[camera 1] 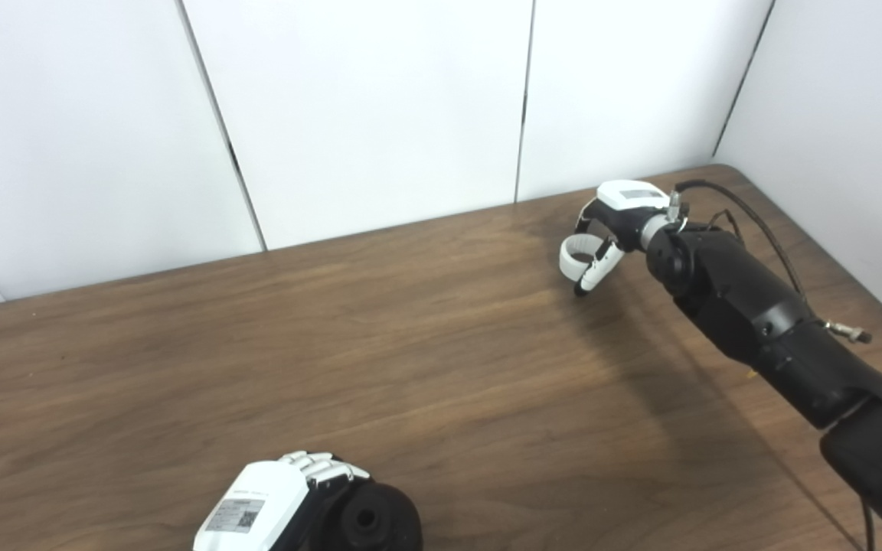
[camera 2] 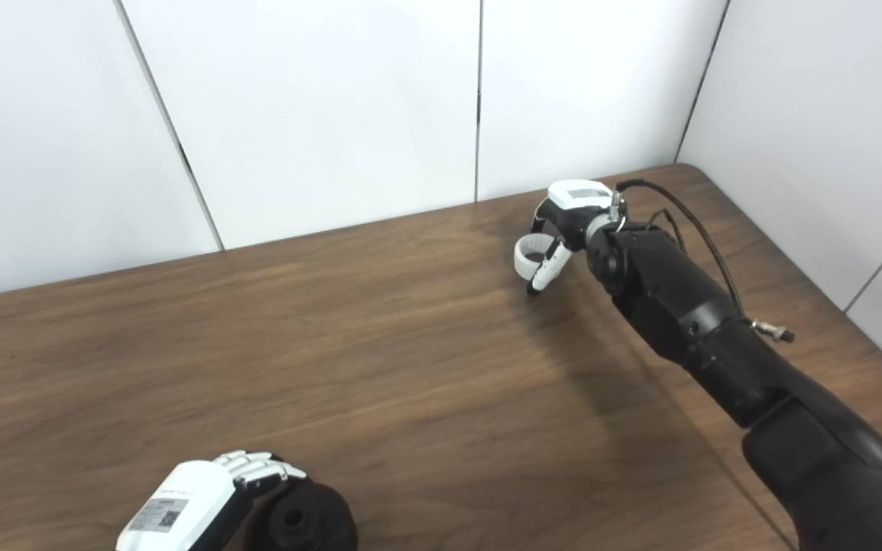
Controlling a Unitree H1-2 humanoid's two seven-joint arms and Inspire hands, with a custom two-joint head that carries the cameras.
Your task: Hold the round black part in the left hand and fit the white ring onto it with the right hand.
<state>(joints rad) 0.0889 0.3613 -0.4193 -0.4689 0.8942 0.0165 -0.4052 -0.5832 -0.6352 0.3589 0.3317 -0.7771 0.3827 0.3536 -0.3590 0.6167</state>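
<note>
At the bottom edge, my left hand (camera 1: 276,501) is shut on the round black part (camera 1: 376,520), a thick disc with a hole in its middle, partly cut off by the frame. Far across the table at the back right, my right hand (camera 1: 609,226) is closing on the white ring (camera 1: 577,256), which sits between fingers and thumb just above the wood. The same ring (camera 2: 530,255) and black part (camera 2: 299,524) show in the right eye view. The two hands are far apart.
A brown wooden table (camera 1: 380,344) fills the view, backed by white wall panels (camera 1: 372,107) behind and to the right. A black cable (camera 1: 755,214) loops over my right forearm near the table's back right corner.
</note>
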